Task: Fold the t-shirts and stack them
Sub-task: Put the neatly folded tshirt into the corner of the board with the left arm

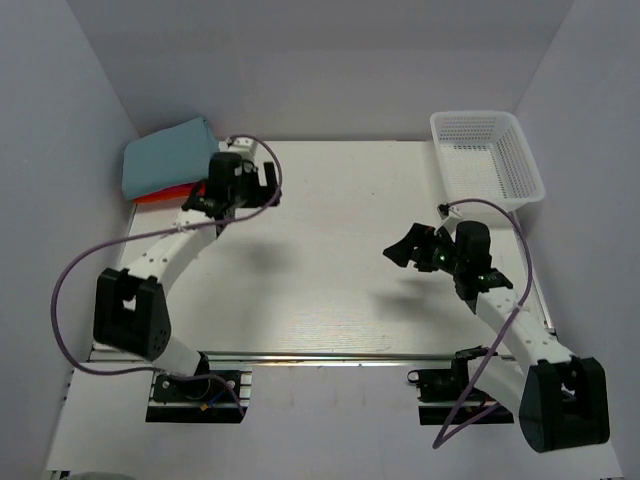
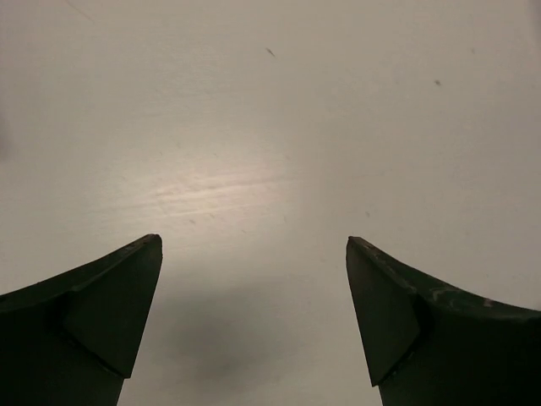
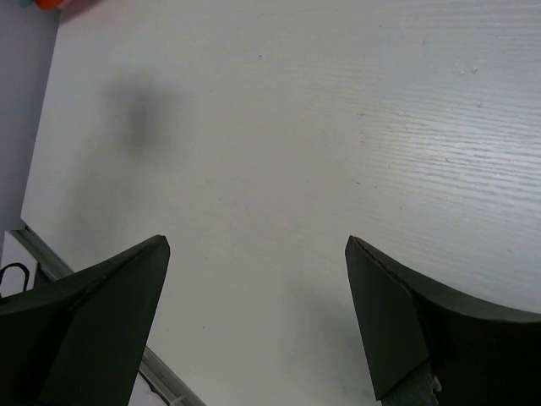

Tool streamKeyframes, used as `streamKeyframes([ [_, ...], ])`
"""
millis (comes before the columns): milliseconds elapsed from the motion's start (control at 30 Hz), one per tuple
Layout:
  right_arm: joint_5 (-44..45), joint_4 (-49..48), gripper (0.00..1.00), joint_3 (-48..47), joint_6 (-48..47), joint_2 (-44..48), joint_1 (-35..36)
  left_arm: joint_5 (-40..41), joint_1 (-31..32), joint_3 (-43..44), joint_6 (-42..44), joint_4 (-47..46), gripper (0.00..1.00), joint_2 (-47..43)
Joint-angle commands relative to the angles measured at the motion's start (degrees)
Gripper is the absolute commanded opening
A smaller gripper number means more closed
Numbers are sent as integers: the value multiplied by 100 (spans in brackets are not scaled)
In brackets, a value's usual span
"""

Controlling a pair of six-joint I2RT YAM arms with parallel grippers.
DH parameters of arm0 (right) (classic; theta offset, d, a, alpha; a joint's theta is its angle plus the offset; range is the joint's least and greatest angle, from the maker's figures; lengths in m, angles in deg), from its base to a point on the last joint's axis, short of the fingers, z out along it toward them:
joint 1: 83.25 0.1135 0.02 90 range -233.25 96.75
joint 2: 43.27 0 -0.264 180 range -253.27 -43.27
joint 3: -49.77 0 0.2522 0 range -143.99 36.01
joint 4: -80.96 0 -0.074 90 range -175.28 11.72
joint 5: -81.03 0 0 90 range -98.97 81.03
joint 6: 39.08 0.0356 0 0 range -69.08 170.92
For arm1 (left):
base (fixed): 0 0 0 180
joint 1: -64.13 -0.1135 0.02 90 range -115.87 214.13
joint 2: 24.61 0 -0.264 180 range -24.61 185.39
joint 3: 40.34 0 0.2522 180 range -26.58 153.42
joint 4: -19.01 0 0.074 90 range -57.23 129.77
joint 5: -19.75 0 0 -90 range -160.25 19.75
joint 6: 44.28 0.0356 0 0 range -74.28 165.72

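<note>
White tabletop (image 1: pixel 330 260) spreads beneath both arms. Nearest, the right gripper (image 3: pixel 256 241) hangs with jaws wide apart, holding nothing. Further back the left gripper (image 2: pixel 254 241), equally spread and empty, sits just beside the folded teal tee (image 1: pixel 168 155), which lies on the orange-red tee (image 1: pixel 160 195) at the far-left corner. A careless swing there could drag that pile askew.

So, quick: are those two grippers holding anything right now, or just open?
Left gripper: open, holding nothing.
Right gripper: open, holding nothing.
</note>
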Motion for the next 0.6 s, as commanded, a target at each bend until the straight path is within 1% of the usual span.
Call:
streamKeyframes([
  [0, 419, -4, 90, 347, -180, 512, 18, 526, 980, -854, -570, -254, 100, -679],
  [67, 613, -13, 90, 531, -119, 846, 17, 904, 1475, -1207, -641, -254, 100, -933],
  [100, 614, -12, 90, 663, -93, 925, 0, 1053, 1842, -1539, -641, -254, 100, -1082],
  [167, 762, 66, 90, 848, -145, 1284, 18, 1404, 2179, -1857, -702, -254, 100, -1442],
  [200, 798, 75, 90, 910, -136, 1460, 18, 1580, 2389, -2085, -789, -175, 100, -1801],
  [333, 965, -11, 90, 1410, -66, 1874, 0, 2099, 2663, -2404, -1027, 159, 100, -2374],
  [367, 974, -30, 90, 1455, -57, 2058, 0, 2292, 2664, -2473, -1097, 212, 100, -2376],
  [567, 852, -249, 90, 1675, -39, 2445, 17, 2425, 2918, -2474, -1159, 265, 100, -2376],
])
